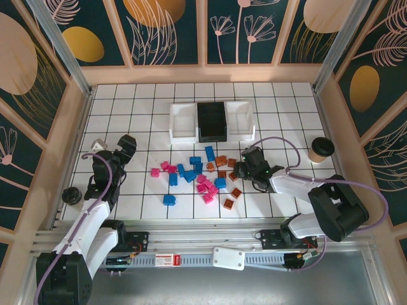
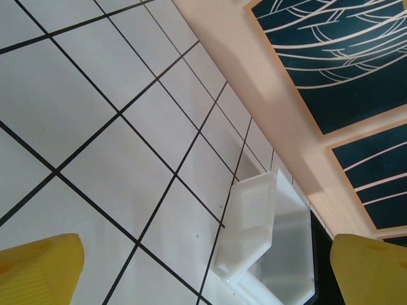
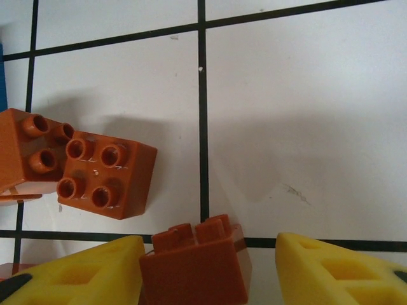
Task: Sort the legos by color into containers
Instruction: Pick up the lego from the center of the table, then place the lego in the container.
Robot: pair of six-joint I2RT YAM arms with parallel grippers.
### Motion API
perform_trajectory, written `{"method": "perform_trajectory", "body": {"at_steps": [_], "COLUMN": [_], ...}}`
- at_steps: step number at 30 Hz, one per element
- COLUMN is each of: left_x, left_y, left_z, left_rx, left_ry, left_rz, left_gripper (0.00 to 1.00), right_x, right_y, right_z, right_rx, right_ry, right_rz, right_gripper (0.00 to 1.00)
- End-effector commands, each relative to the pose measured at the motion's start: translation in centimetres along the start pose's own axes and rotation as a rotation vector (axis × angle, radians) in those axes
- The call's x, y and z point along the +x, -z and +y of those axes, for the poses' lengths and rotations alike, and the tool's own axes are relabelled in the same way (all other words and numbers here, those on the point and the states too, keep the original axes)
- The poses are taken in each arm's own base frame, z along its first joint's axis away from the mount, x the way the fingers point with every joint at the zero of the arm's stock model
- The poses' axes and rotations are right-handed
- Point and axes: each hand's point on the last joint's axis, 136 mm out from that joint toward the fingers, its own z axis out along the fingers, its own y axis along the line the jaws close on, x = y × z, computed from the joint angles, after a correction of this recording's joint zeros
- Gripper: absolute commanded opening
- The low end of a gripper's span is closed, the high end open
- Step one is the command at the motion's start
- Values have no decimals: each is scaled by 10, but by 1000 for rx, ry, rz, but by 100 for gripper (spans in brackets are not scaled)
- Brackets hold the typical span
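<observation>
Closest in, in the right wrist view, the right gripper [image 3: 210, 244] stands half-wide astride one orange-brown brick [image 3: 194, 267]. Its left pad is at or almost on the brick's wall, and a gap remains on the right, so nothing is pinched yet. That brick seems tipped over, studs pointing away from the camera, which leaves two flat walls facing the pads. Being hard moulded plastic, it should be light, stiff and rather slick, so I would pinch it squarely on those flat walls near its middle, not on the studs or a corner, where it could twist or squirt out. Just beyond it lies a four-stud orange brick [image 3: 105, 175], apart from the fingers. In the overhead view the legos [image 1: 197, 175] are loosely scattered in pink, blue and orange in the middle of the tiled floor [image 1: 146, 127], and the right gripper sits at their right edge. The left gripper [image 1: 124, 149] hovers left of the heap, jaws spread wide and empty. Farthest back sit the containers, a white tray [image 1: 183, 121], a black tray [image 1: 212, 121] and another white tray [image 1: 240, 117], touching in a row and apparently empty.
</observation>
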Motion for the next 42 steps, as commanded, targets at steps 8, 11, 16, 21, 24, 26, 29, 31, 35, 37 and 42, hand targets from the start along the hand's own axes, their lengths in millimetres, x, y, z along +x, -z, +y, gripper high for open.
{"method": "perform_trajectory", "body": {"at_steps": [8,11,16,21,24,26,29,31,35,37,42], "left_x": [2,3,4,14,26,35,45,51,54,56,77], "left_y": [2,2,3,0,-3,-5,-9,-12,-12,-11,-7], "left_z": [-15,-22,-33,-28,-22,-16,-9,-5,5,11,22], "left_rx": [56,79,101,63,49,34,14,-2,-37,-69,-168], "left_ry": [35,55,37,-7,-34,-50,-68,-83,-99,-121,-217], "left_rz": [38,55,88,150,210,249,301,329,337,330,334], "left_gripper": [99,99,99,99,95,92,85,80,76,76,71], "right_x": [-15,-31,-88,-146,-177,-193,-208,-213,-216,-217,-212], "right_y": [6,19,41,27,12,3,-14,-24,-40,-41,-30], "right_z": [6,12,31,41,36,31,27,26,26,29,31], "right_rx": [-5,-27,-67,-28,-14,-7,5,6,6,-1,-26], "right_ry": [24,22,23,10,-32,-55,-75,-85,-98,-101,-114], "right_rz": [-48,-94,-205,-270,-294,-302,-293,-281,-258,-258,-278], "right_gripper": [34,28,27,27,27,27,28,30,53,64,67]}}
